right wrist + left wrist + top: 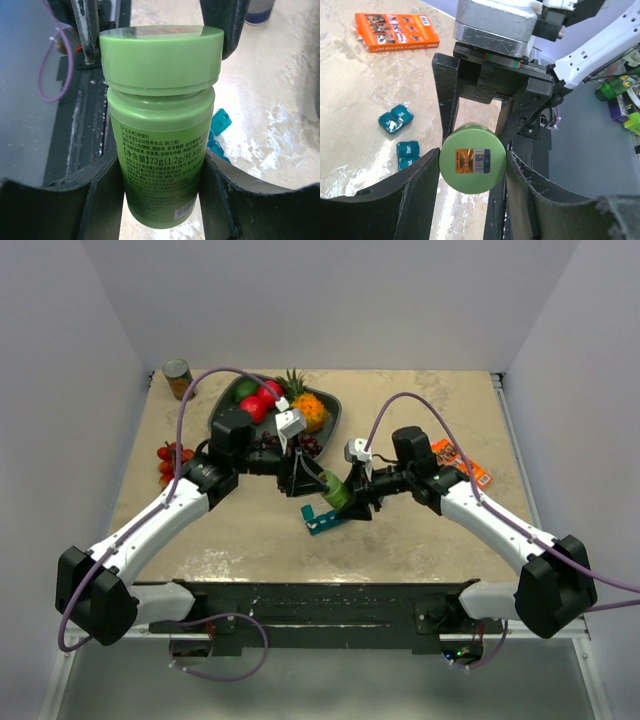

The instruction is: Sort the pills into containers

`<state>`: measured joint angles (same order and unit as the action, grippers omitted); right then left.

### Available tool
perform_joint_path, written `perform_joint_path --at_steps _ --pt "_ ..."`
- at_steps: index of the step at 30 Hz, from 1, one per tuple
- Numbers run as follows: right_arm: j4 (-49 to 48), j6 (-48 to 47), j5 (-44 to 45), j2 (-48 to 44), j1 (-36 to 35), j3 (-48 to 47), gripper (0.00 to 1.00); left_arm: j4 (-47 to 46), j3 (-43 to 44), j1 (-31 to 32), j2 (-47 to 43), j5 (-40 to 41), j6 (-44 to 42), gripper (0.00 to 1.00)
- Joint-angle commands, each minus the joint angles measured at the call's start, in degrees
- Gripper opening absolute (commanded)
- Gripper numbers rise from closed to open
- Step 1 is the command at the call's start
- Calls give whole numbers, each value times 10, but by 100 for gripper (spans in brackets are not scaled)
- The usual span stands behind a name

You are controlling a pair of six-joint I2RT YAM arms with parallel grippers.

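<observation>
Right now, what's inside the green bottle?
Nothing inside shows. The green bottle is opaque and its green cap is on, clamped by the left gripper; the right gripper holds the body. Its contents are hidden.

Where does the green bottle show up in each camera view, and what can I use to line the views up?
Top external: bottle near the picture's centre, lying tilted.
Left wrist: lower centre, seen cap-end on.
Right wrist: fills the middle, label facing the camera.
Shared landmark: the teal containers close to it.
</observation>
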<state>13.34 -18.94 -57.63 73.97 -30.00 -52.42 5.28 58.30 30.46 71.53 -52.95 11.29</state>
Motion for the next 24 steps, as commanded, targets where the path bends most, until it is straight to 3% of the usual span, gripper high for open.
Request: perform_joint_path --at_steps 1,5,13,24 --pt "-46 -14 30 -10 -6 -33 0 126 43 8 22 39 -42 0" --pt "-25 -41 70 -9 -18 -39 0 172 77 8 43 52 -43 0" --pt "-13 -69 157 -16 -37 -43 0 235 131 8 92 84 46 0" --pt "-19 -67 194 -21 -39 -41 0 271 139 8 115 156 161 0"
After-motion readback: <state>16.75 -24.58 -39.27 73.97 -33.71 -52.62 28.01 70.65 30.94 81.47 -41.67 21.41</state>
